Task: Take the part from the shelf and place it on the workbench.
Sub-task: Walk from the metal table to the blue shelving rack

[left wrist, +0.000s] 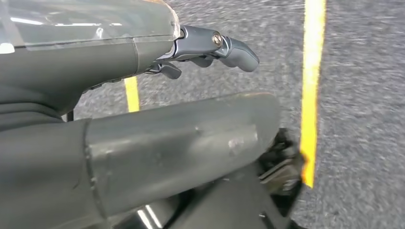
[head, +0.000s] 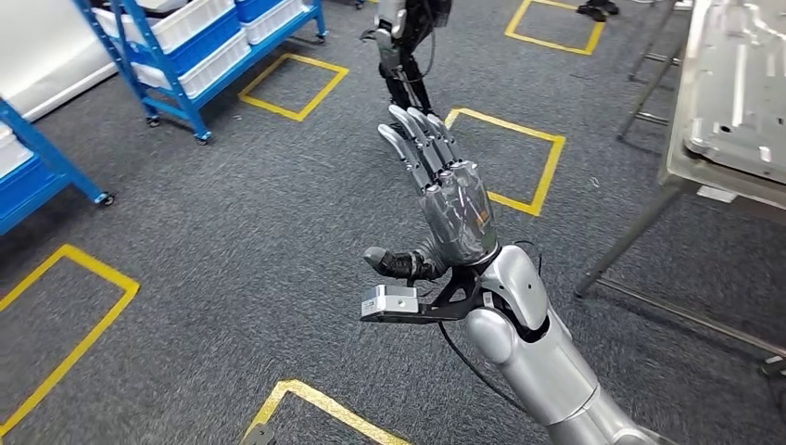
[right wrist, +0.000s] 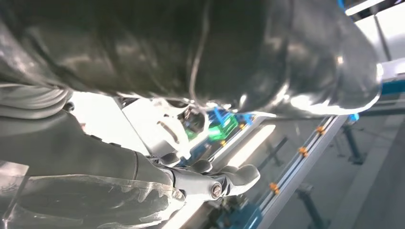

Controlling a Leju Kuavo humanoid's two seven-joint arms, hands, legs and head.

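Observation:
My right hand (head: 445, 190) is raised in the middle of the head view, fingers (head: 417, 139) stretched straight and apart, thumb out to the side, holding nothing. It hangs over the grey carpet, left of the workbench (head: 681, 171). A grey stamped metal panel (head: 741, 88) lies flat on that workbench at the right edge. My left hand (left wrist: 210, 45) hangs over the floor beside a yellow line (left wrist: 310, 95), fingers loosely extended and holding nothing. The right wrist view shows my right hand's fingers (right wrist: 229, 179) with nothing between them.
Blue shelf racks with white bins (head: 199, 46) stand at the upper left, and another blue rack (head: 37, 176) at the left edge. Yellow taped squares (head: 519, 158) mark the carpet. A dark stand or machine (head: 408, 46) rises at the top centre. The workbench legs (head: 630, 241) slant down at the right.

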